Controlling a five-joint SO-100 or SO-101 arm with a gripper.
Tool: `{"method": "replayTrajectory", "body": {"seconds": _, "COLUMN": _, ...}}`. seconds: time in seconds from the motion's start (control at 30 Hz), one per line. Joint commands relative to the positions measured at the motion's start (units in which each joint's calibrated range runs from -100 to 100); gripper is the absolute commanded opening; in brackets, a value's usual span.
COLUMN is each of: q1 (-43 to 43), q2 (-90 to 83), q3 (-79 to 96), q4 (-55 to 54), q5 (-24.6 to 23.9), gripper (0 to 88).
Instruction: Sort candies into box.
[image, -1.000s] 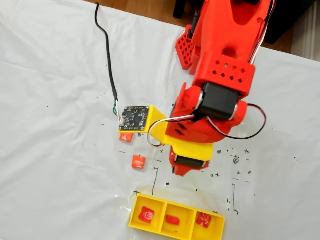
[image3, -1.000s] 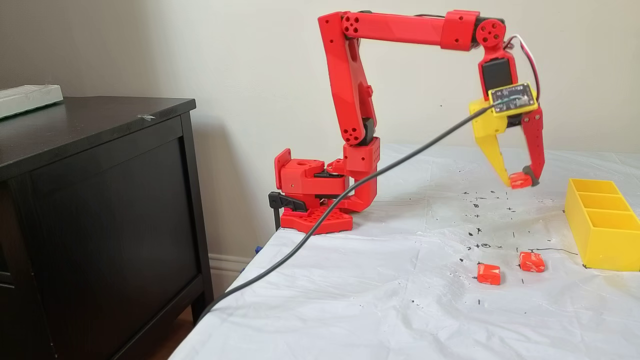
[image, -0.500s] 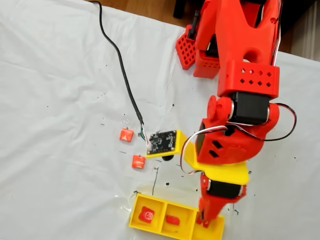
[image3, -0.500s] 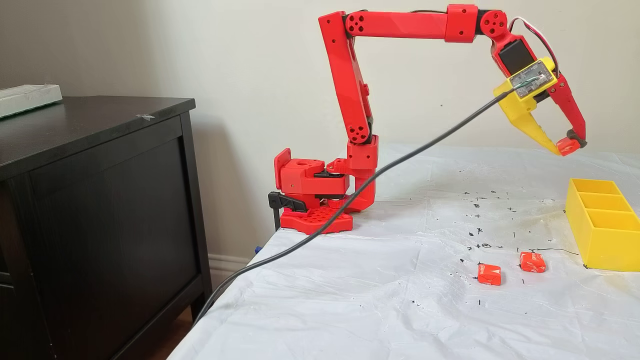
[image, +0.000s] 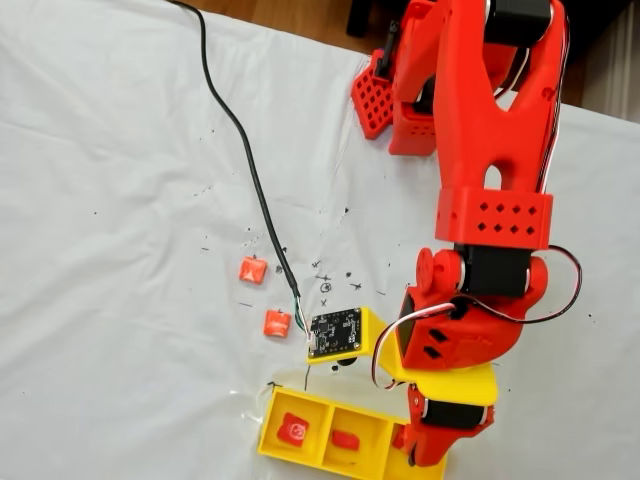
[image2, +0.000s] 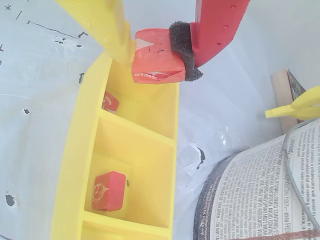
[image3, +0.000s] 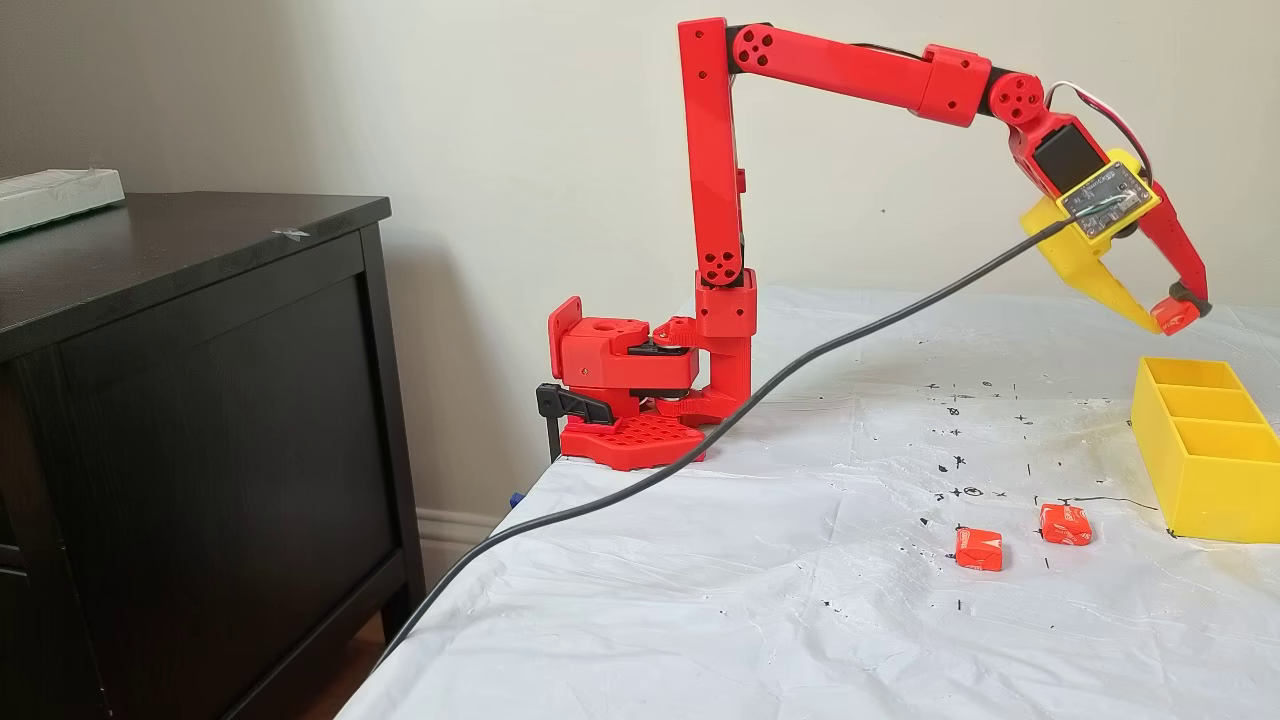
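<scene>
My gripper (image2: 156, 56) is shut on an orange-red candy (image2: 155, 62), pinched between the yellow finger and the red finger's black pad. In the side fixed view the gripper (image3: 1172, 314) hangs tilted in the air above the far end of the yellow box (image3: 1200, 490). The wrist view puts the held candy over the end compartment of the box (image2: 75, 150). That compartment holds one candy (image2: 110, 101), and the middle one holds another (image2: 109, 190). Two loose candies (image: 251, 269) (image: 277, 322) lie on the sheet left of the arm. The arm covers the right end of the box (image: 290, 457).
A black cable (image: 240, 130) runs across the white sheet to the camera board (image: 335, 333) on the gripper. The red arm base (image3: 620, 400) is clamped at the table's edge beside a dark cabinet (image3: 200, 400). A can with a printed label stands just beyond the box.
The arm has stretched out toward the box. The gripper carried the candy from above the middle of the table to over the box's end, staying shut on it.
</scene>
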Motion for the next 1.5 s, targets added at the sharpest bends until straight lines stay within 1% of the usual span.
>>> {"method": "replayTrajectory", "body": {"seconds": 0.0, "q1": -1.6, "q2": 0.3, "q3": -8.1, "q4": -1.6, "q5": -0.3, "gripper": 0.1}}
{"method": "replayTrajectory", "body": {"seconds": 0.37, "q1": -2.0, "q2": 1.8, "q3": -9.1, "q4": -1.6, "q5": -0.3, "gripper": 0.3}}
{"method": "replayTrajectory", "body": {"seconds": 0.47, "q1": -1.7, "q2": 2.8, "q3": -9.2, "q4": -2.3, "q5": 0.2, "gripper": 3.3}}
{"method": "replayTrajectory", "body": {"seconds": 0.57, "q1": -1.5, "q2": 3.2, "q3": -9.4, "q4": -2.4, "q5": 0.8, "gripper": 18.4}}
{"method": "replayTrajectory", "body": {"seconds": 0.6, "q1": -1.5, "q2": 3.2, "q3": -9.4, "q4": -2.4, "q5": 1.2, "gripper": 22.2}}
{"method": "replayTrajectory", "body": {"seconds": 0.7, "q1": -1.5, "q2": 3.4, "q3": -9.3, "q4": -2.3, "q5": 2.0, "gripper": 40.4}}
{"method": "replayTrajectory", "body": {"seconds": 0.73, "q1": -1.6, "q2": 3.4, "q3": -9.2, "q4": -2.1, "q5": 2.0, "gripper": 41.7}}
{"method": "replayTrajectory", "body": {"seconds": 0.9, "q1": -1.7, "q2": 2.5, "q3": -8.6, "q4": -1.9, "q5": 2.2, "gripper": 40.0}}
{"method": "replayTrajectory", "body": {"seconds": 1.1, "q1": -1.6, "q2": 1.3, "q3": -8.5, "q4": -1.1, "q5": 2.0, "gripper": 33.0}}
{"method": "replayTrajectory", "body": {"seconds": 1.23, "q1": -1.1, "q2": 0.0, "q3": -8.4, "q4": -0.4, "q5": 1.2, "gripper": 14.7}}
{"method": "replayTrajectory", "body": {"seconds": 1.3, "q1": -0.7, "q2": -0.8, "q3": -8.8, "q4": 0.6, "q5": 0.7, "gripper": 2.3}}
{"method": "replayTrajectory", "body": {"seconds": 1.47, "q1": 0.4, "q2": -3.2, "q3": -9.9, "q4": 5.5, "q5": 0.6, "gripper": 0.6}}
